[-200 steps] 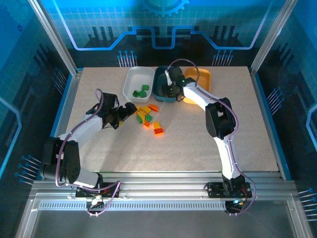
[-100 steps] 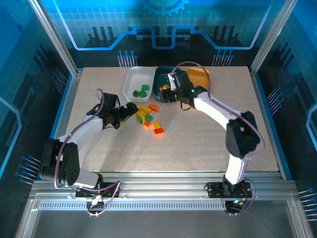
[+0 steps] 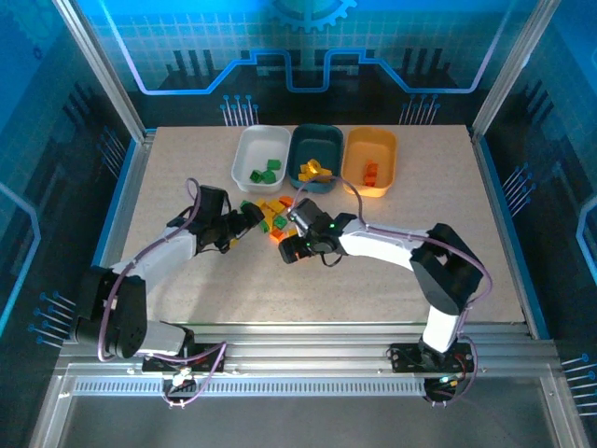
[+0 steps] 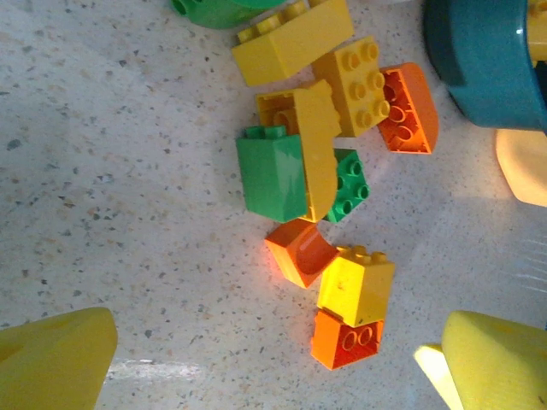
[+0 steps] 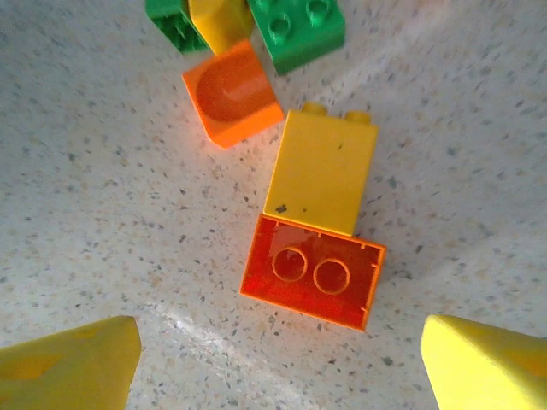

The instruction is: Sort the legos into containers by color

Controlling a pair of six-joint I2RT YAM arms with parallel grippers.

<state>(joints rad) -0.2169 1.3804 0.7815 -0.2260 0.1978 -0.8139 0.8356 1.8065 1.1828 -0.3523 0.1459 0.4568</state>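
Trays number 3, set side by side along the far edge of the table [image 3: 466, 233]: a white tray [image 3: 256, 143], a dark teal tray [image 3: 315, 142] and a yellow-orange tray [image 3: 375, 145]. The white one holds 3 green bricks [image 3: 269, 175]. The teal one holds yellow bricks [image 3: 312, 170] and the yellow-orange one holds orange-red bricks [image 3: 370, 174], both too small to count.

The loose legos [image 4: 308, 145] lie in 1 cluster on the table, just in front of the white and teal trays. The left wrist view shows 10 of them: 4 yellow, 3 green, 3 orange or orange-red. 1 green brick is cut off by the top edge, and a yellow arched piece partly covers another green one.

The left gripper [image 4: 273, 359] hangs beside the cluster, its 2 fingers spread wide with nothing between them. The right gripper [image 5: 278, 367] is also spread wide and empty, with an orange-red brick [image 5: 312, 272] just ahead of it, touching a yellow brick [image 5: 323, 171].
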